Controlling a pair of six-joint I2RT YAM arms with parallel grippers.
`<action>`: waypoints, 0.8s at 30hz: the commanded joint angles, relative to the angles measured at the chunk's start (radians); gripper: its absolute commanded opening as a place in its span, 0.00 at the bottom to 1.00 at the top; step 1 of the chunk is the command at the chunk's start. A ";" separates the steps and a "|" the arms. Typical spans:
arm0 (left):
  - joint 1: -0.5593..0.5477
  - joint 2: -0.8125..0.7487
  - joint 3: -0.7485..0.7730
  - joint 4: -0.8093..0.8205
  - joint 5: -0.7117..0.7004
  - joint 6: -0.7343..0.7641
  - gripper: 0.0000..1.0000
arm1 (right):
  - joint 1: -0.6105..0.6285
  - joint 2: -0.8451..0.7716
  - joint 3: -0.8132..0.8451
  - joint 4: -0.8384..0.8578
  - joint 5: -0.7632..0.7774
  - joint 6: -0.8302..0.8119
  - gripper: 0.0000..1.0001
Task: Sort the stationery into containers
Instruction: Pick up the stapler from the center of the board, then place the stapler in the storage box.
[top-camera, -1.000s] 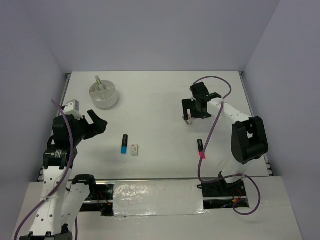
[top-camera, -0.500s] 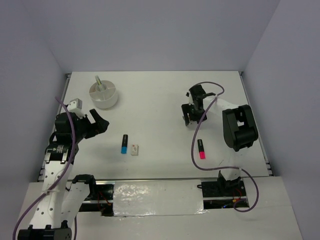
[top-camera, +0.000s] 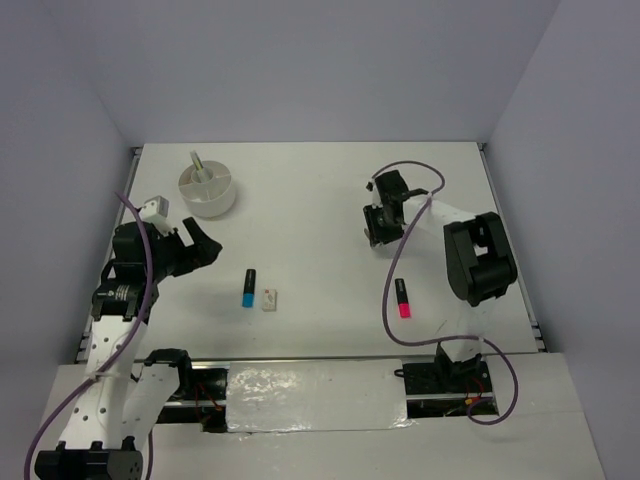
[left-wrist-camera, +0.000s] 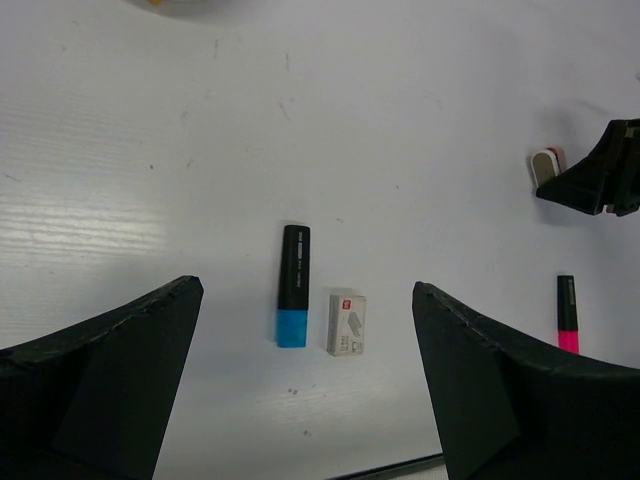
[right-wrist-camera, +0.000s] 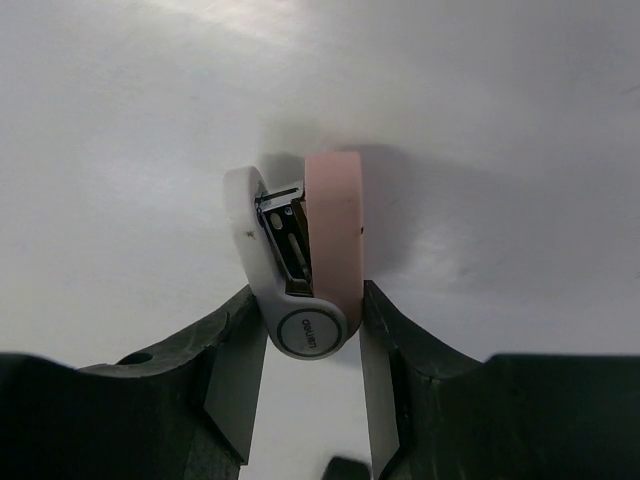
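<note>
Within the last second the right arm (top-camera: 478, 262) has folded its elbow in. The right gripper (right-wrist-camera: 308, 300) is clamped on a small pink-and-white stapler (right-wrist-camera: 320, 240), far right of the white cup (top-camera: 208, 190), so a lift looks ready. The left gripper (top-camera: 200, 243) hangs spread wide just below the cup, over bare table.

This is looking like a robotics lab, a bare test cell rather than a home or an office. Plain grey walls (top-camera: 300, 70) are boxing in a white table (top-camera: 320, 190) on three sides. The left arm (top-camera: 125, 290) and right arm (top-camera: 478, 262) are sitting bolted at its near edge. Purple cables (top-camera: 388, 300) are looping off them, and loose wiring (top-camera: 205, 395) is showing at the bases.
</note>
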 joint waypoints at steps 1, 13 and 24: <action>-0.005 0.031 -0.004 0.066 0.112 0.013 0.99 | 0.115 -0.195 -0.082 0.129 -0.093 0.008 0.21; -0.185 -0.001 0.006 0.349 0.384 -0.387 0.99 | 0.643 -0.526 -0.264 0.513 0.046 0.137 0.20; -0.297 0.046 0.045 0.270 0.281 -0.335 0.81 | 0.848 -0.538 -0.115 0.481 0.229 0.112 0.21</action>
